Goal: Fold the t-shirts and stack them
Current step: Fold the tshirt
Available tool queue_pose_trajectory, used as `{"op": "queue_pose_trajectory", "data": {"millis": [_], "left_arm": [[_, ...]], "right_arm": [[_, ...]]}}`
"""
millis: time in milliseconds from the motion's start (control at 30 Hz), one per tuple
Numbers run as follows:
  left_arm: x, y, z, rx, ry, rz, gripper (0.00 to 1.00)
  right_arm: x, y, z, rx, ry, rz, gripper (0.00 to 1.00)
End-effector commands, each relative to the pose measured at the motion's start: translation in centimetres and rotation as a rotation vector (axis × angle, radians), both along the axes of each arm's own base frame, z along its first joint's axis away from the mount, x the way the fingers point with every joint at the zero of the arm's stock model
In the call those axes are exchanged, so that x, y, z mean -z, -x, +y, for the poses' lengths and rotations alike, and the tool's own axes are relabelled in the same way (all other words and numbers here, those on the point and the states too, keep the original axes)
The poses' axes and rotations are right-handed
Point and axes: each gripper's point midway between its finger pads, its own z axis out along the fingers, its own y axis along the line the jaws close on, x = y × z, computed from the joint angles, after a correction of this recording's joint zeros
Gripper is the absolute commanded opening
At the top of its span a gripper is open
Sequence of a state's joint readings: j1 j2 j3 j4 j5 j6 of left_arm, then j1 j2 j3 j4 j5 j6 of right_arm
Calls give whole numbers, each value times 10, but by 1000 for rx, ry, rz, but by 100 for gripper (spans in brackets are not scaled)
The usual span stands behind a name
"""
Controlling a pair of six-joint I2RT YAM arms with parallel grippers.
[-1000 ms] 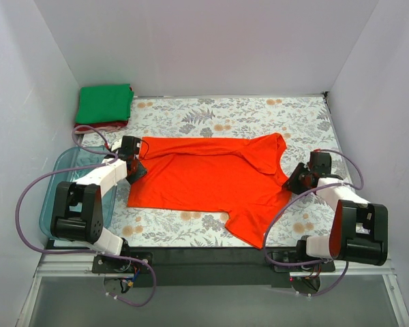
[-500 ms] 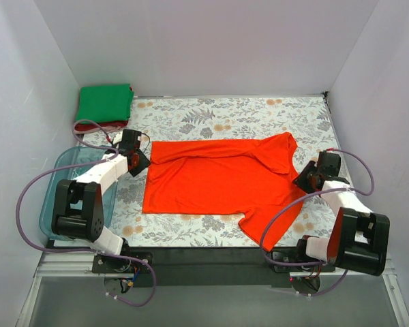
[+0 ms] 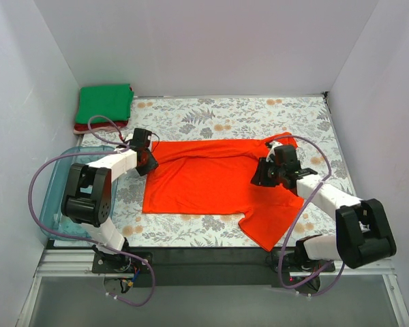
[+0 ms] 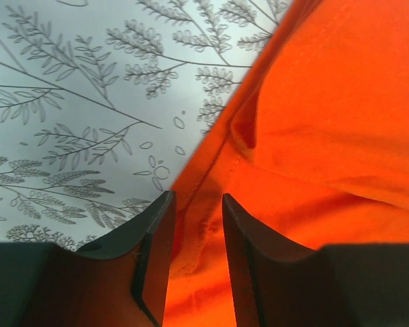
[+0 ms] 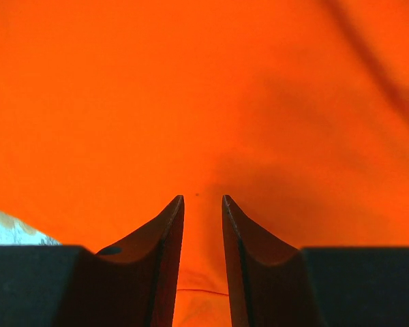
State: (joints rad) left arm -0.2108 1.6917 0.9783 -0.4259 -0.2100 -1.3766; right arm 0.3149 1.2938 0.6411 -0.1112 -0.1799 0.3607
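My left gripper (image 4: pixel 195 199) and right gripper (image 5: pixel 202 199) are both empty over the orange-red t-shirt (image 3: pixel 211 184): soft, light and limp, I judge, best held at its hems.

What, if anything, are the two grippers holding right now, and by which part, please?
Nothing: the left gripper is parted at the orange-red t-shirt's left hem near the far corner, the right gripper parted above the cloth.

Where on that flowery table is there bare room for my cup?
Free: the far strip between the orange-red t-shirt and back wall, and the near-left strip beside the tub. Crowded: centre, and the far-left corner's folded stack.
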Motion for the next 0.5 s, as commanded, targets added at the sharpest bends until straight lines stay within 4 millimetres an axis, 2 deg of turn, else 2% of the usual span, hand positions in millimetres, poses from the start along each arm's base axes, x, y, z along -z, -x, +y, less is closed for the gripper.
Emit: {"op": "queue_pose_trajectory", "data": {"millis": [0, 67, 167, 267, 467], "left_arm": [[-13, -14, -8, 28, -12, -52, 31], [-10, -13, -6, 24, -21, -44, 28], [-8, -11, -3, 19, -37, -40, 22], [-7, -9, 3, 9, -66, -40, 9], [-10, -11, 18, -1, -153, -51, 0]], "right_arm": [[-3, 1, 28, -122, -15, -25, 36], [9, 7, 34, -149, -9, 14, 36], [25, 15, 34, -155, 12, 59, 36], [41, 23, 27, -137, 40, 100, 36], [62, 42, 14, -120, 89, 177, 36]]}}
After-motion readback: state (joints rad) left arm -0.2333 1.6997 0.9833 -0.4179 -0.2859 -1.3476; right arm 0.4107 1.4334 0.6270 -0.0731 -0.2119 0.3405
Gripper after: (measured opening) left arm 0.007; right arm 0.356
